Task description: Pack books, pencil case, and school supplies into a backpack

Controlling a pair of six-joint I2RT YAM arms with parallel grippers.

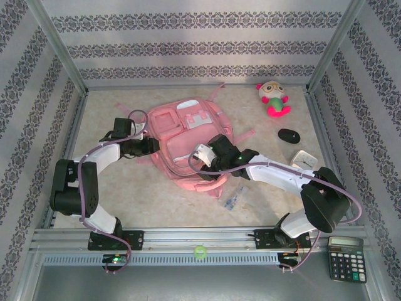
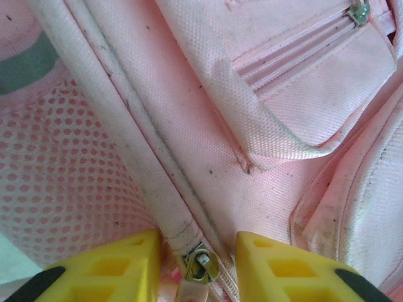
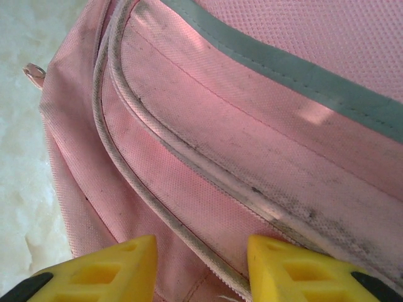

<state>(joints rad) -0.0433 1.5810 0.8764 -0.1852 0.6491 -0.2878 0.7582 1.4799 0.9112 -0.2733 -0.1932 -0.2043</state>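
Yellow fingers of the left gripper (image 2: 196, 255) sit astride the zip pull (image 2: 201, 265) on the backpack (image 1: 188, 125).
We note the jaws apart, with the pull between them untouched and the zip track (image 2: 148, 170) running straight away from the hand. The right gripper (image 3: 203, 251) is spread over the piped seam (image 3: 129, 179) of the front pocket; we cannot tell if it grips. The clear packet (image 1: 233, 199) lies just beside the bag, nearer the right arm.
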